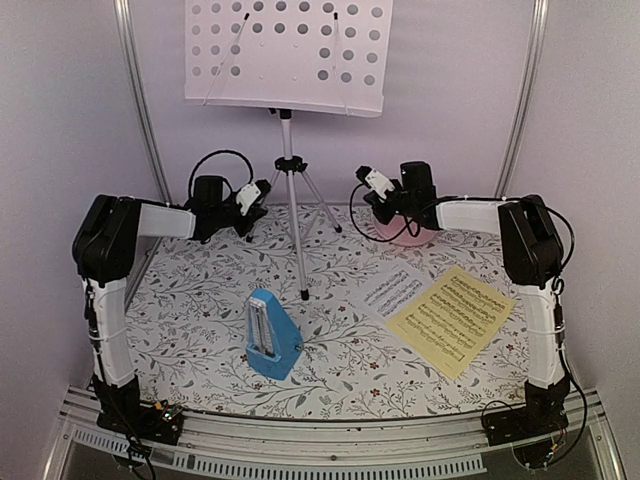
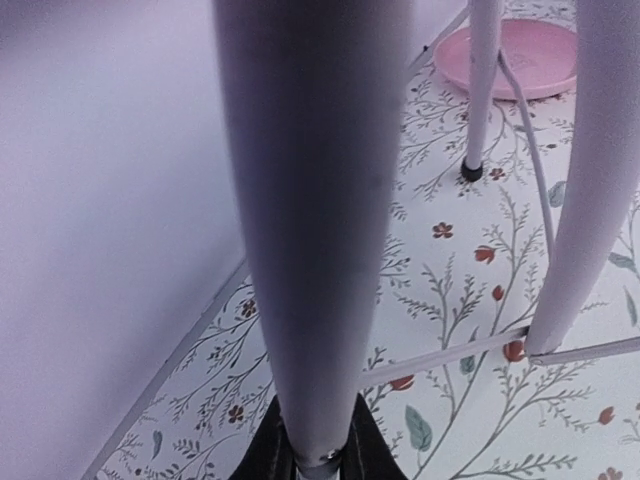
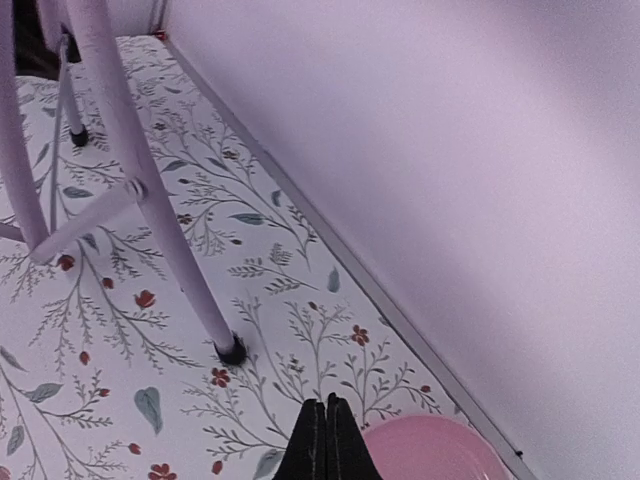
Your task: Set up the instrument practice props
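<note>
The music stand's pale perforated desk (image 1: 288,55) rises at the back on silver tripod legs (image 1: 297,230). My left gripper (image 1: 256,212) is shut on the stand's left leg (image 2: 310,200), which fills the left wrist view between the dark fingers (image 2: 268,455). My right gripper (image 3: 325,440) is shut and holds nothing; it hovers at the edge of the pink plate (image 3: 430,450), right of another tripod leg (image 3: 150,190). The blue metronome (image 1: 272,335) stands at front centre. The yellow sheet (image 1: 452,320) lies at front right, with the white sheet (image 1: 392,292) partly under its left edge.
The pink round plate (image 1: 415,235) lies at the back right under the right wrist. The floral mat (image 1: 200,320) covers the table. Pale walls close in behind (image 3: 450,150) and on both sides. Two more stand legs (image 2: 483,90) cross the left wrist view.
</note>
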{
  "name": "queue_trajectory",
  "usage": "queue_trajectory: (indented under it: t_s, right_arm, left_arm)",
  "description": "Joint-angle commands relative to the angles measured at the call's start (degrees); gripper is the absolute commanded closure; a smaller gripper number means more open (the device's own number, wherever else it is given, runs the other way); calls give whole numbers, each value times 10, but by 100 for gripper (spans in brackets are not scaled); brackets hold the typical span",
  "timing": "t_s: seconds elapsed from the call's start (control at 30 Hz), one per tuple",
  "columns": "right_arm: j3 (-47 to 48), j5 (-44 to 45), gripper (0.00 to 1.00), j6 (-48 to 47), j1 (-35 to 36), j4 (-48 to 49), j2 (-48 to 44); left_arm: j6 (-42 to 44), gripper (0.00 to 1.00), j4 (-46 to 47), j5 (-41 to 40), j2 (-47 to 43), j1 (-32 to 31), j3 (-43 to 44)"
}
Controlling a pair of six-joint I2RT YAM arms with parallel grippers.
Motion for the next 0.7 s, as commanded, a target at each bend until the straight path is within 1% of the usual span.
queue_trajectory:
  t_s: [0.0, 0.13, 0.17, 0.2, 0.23, 0.27, 0.3, 0.33, 0.4, 0.5, 0.57, 0.67]
  right_arm:
    - [33, 23, 100, 9, -24, 11, 28]
    - [41, 5, 100, 19, -19, 2, 30]
    - [40, -3, 99, 21, -17, 1, 26]
    - [39, -12, 91, 27, -14, 1, 22]
    - [38, -18, 80, 33, -11, 1, 18]
    - [37, -25, 70, 45, -8, -1, 13]
    - [36, -34, 57, 54, -4, -5, 7]
    - [34, -44, 50, 68, 1, -10, 0]
    - [20, -62, 39, 91, 14, -17, -20]
    - [-5, -91, 30, 155, 31, -31, -53]
    - [-11, -141, 27, 220, 38, -57, -71]
    - [-22, -215, 26, 319, 50, -66, -86]
  left_arm:
    - [-10, 100, 8, -69, 18, 36, 8]
    - [-23, 100, 14, -59, 16, 26, -3]
    - [-24, 100, 15, -60, 15, 24, -8]
    - [-25, 100, 15, -60, 12, 20, -11]
    - [-24, 100, 16, -63, 10, 17, -16]
    - [-24, 100, 19, -66, 7, 13, -20]
    - [-23, 100, 20, -70, 5, 11, -24]
    - [-24, 100, 20, -73, 3, 8, -28]
    - [-26, 100, 21, -77, -1, 3, -34]
    - [-26, 100, 23, -82, -8, 0, -44]
    - [-25, 100, 25, -84, -15, -1, -53]
    - [-24, 100, 26, -85, -21, -1, -60]
